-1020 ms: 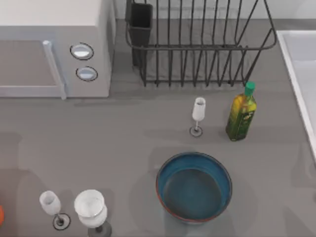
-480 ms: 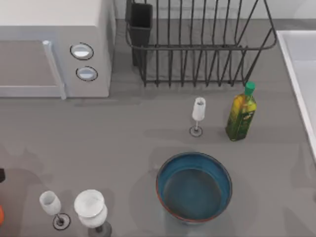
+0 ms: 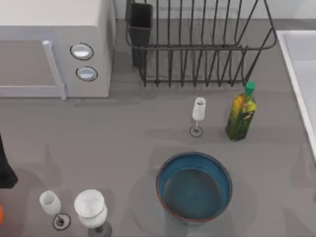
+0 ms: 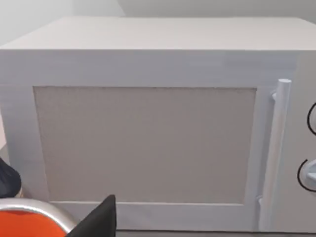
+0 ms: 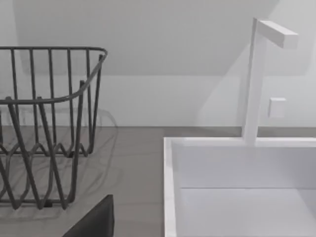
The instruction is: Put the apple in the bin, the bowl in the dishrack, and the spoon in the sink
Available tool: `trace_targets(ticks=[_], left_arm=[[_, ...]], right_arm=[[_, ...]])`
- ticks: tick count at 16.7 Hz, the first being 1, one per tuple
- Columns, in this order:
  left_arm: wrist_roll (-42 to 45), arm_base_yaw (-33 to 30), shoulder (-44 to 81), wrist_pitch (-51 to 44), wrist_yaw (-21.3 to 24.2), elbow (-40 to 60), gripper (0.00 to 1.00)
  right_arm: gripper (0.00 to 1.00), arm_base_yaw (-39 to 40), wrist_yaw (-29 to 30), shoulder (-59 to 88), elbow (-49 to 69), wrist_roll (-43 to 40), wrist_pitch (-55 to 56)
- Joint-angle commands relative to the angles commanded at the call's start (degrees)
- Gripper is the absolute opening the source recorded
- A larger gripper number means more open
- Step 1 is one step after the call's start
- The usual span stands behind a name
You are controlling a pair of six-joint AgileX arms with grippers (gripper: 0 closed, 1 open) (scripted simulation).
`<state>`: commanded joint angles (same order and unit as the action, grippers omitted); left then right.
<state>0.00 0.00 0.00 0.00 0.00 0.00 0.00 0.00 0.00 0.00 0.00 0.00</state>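
One grey table (image 3: pixel 123 143) seen from above, with the blue bowl (image 3: pixel 194 186) standing upright near its front edge. Straight behind the bowl, at the back of the table, is the black wire dishrack (image 3: pixel 197 47), its dark utensil cup (image 3: pixel 140 22) on the corner further left. Between the bowl and the rack stand a small stemmed glass (image 3: pixel 198 114) and, to its right, a green-capped oil bottle (image 3: pixel 242 112). Behind and right of the bowl, at the table's edge, lies the pale sink (image 3: pixel 298 69). Far behind and left of the bowl sits a white microwave (image 3: pixel 54 47). Well to the bowl's left are two more stemmed glasses, a small one (image 3: pixel 52 207) and a larger one (image 3: pixel 91 210). Beyond them, the dark left arm (image 3: pixel 6 168) enters at the edge, above a sliver of an orange object (image 3: pixel 1 215).

Left wrist view: the microwave's door (image 4: pixel 143 143) and handle (image 4: pixel 276 148) face the camera, with a pale wall behind. A dark piece of the left gripper (image 4: pixel 96 222) shows beside an orange shape (image 4: pixel 24 226) with a grey rim. I cannot tell whether the gripper is wide or narrow.

Right wrist view: the dishrack (image 5: pixel 49 98), the sink's rim (image 5: pixel 170 187) and a white faucet (image 5: pixel 256 79) stand before a plain pale wall. A dark piece of the right gripper (image 5: pixel 94 219) shows; its spread cannot be told.
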Motion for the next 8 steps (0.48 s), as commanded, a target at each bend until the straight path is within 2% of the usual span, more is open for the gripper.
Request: trace_targets(ticks=[4,8], left_arm=[[0.0,0.0,0.0,0.0,0.0,0.0,1.0],[0.0,0.0,0.0,0.0,0.0,0.0,1.0]], right_arm=[[1.0,0.3,0.0,0.6,0.6,0.4,-0.6],[1.0,4.3,0.0,8.4,8.3,5.0,-7.0]])
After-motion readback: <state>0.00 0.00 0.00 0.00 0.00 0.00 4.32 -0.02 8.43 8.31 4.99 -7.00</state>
